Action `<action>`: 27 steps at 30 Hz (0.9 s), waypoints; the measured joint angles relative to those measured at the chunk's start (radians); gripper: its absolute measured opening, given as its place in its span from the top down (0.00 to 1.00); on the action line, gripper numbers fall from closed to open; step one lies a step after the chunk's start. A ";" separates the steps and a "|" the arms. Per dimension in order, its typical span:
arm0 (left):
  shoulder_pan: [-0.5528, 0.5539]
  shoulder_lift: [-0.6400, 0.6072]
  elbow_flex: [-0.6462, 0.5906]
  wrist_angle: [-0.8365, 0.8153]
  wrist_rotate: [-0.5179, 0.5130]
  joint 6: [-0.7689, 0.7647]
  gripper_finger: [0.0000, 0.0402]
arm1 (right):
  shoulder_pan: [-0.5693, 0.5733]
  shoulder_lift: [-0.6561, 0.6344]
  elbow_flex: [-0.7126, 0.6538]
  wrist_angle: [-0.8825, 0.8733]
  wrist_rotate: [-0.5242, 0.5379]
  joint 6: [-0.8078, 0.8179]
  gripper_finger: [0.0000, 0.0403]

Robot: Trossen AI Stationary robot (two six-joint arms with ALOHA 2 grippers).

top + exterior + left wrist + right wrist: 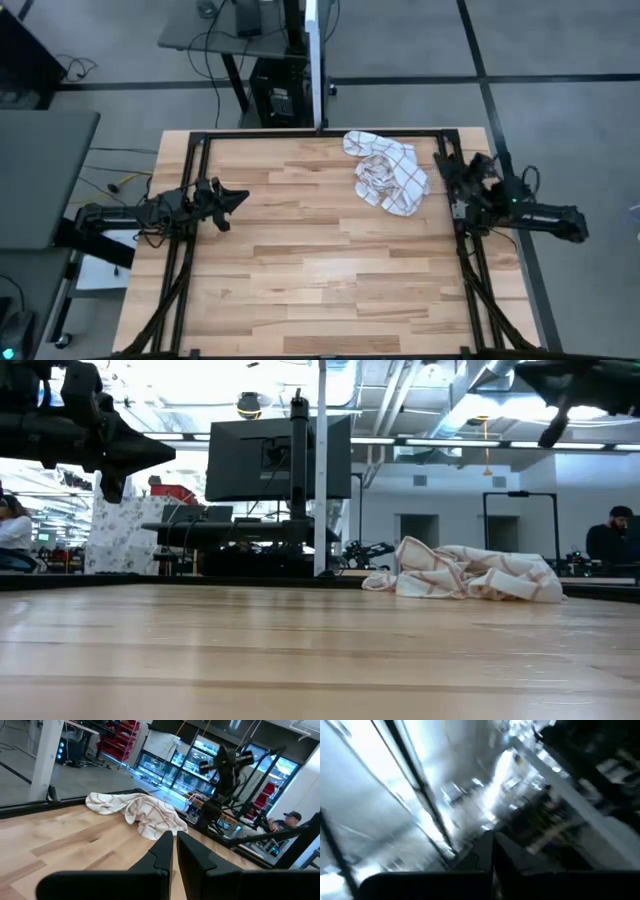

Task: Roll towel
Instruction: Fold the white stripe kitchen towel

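The towel, white with a grid of reddish-brown lines, lies crumpled in a heap on the wooden table's far right part. It also shows in the low view and in the left wrist view. My left gripper is shut and empty. It hovers above the table near its left edge and points toward the towel. My right gripper is raised above the table's right edge, just right of the towel, and its fingers are together.
Black frame rails run along the table's left, right and far edges. A monitor on a post stands behind the far edge. Bare wood fills the middle and near part. People sit in the room beyond.
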 joint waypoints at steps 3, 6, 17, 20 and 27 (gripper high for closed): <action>0.000 0.000 0.000 -0.001 0.000 0.000 0.98 | -0.002 0.211 0.136 -0.287 -0.015 -0.006 1.00; 0.000 0.000 0.000 -0.003 0.000 0.000 0.98 | -0.017 0.436 0.215 -0.508 -0.012 -0.004 1.00; 0.000 0.000 0.000 -0.005 0.000 -0.048 0.98 | -0.044 0.962 0.317 -0.501 -0.046 0.012 1.00; 0.000 0.000 0.000 -0.005 0.000 -0.048 0.98 | -0.044 1.019 0.340 -0.483 -0.048 0.010 0.97; 0.000 0.000 0.000 -0.011 0.002 -0.022 0.98 | -0.050 1.122 0.378 -0.481 -0.048 -0.104 0.77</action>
